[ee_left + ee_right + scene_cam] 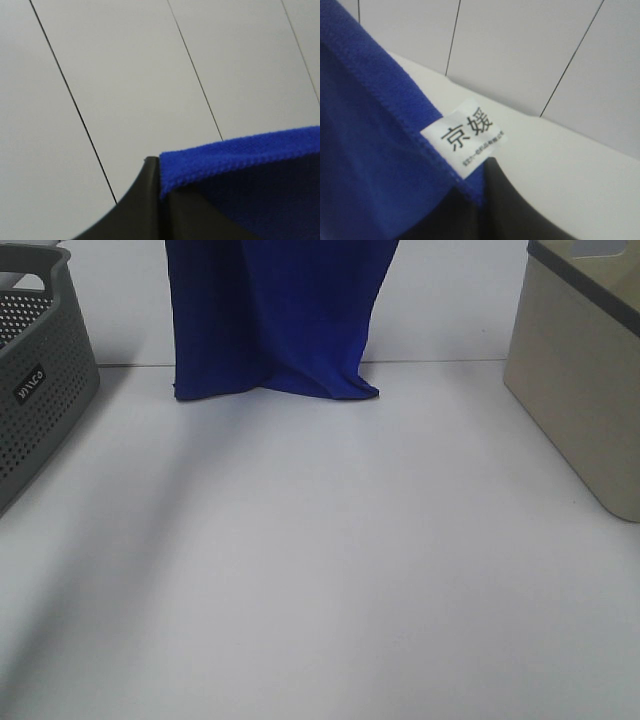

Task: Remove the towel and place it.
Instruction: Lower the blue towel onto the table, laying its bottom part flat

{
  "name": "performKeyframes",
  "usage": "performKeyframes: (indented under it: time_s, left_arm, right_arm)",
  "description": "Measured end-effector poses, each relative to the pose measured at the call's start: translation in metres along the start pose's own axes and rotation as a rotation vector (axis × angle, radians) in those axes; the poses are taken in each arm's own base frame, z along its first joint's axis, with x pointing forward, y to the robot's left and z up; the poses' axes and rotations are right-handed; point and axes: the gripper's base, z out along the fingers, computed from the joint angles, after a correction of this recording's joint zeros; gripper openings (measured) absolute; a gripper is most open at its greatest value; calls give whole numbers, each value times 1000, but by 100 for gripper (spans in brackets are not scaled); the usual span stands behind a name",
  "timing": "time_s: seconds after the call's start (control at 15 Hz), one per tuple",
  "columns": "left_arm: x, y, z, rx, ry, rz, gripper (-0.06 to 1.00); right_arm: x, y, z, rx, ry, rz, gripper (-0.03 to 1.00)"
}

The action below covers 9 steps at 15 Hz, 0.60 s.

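White tag (465,136) reading "京媛" on blue towel (365,165)

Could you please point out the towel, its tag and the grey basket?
towel (275,315), exterior high view, hanging middle.
tag (465,136), right wrist view, printed face.
grey basket (55,340), exterior high view, perforated wall.

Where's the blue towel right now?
Exterior high view: the towel hangs top centre, hem resting on the table, between the grey basket left and the beige bin right.
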Motion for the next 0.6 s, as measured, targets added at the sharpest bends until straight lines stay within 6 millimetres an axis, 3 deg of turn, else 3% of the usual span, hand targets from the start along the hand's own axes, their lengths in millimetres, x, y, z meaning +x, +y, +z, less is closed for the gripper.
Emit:
performKeyframes:
  time_s: [0.13, 0.4, 0.6]
  left_arm:
    - [-11, -18, -5, -9, 59, -54, 0]
    - [-2, -44, -26, -38, 273, -34, 0]
    - [-5, -47, -52, -64, 536, -82, 0]
  right_arm:
    - [-1, 2, -19, -40, 102, 6, 2]
    - [8, 6, -31, -89, 257, 5, 2]
    - [18, 11, -34, -144, 366, 21, 2]
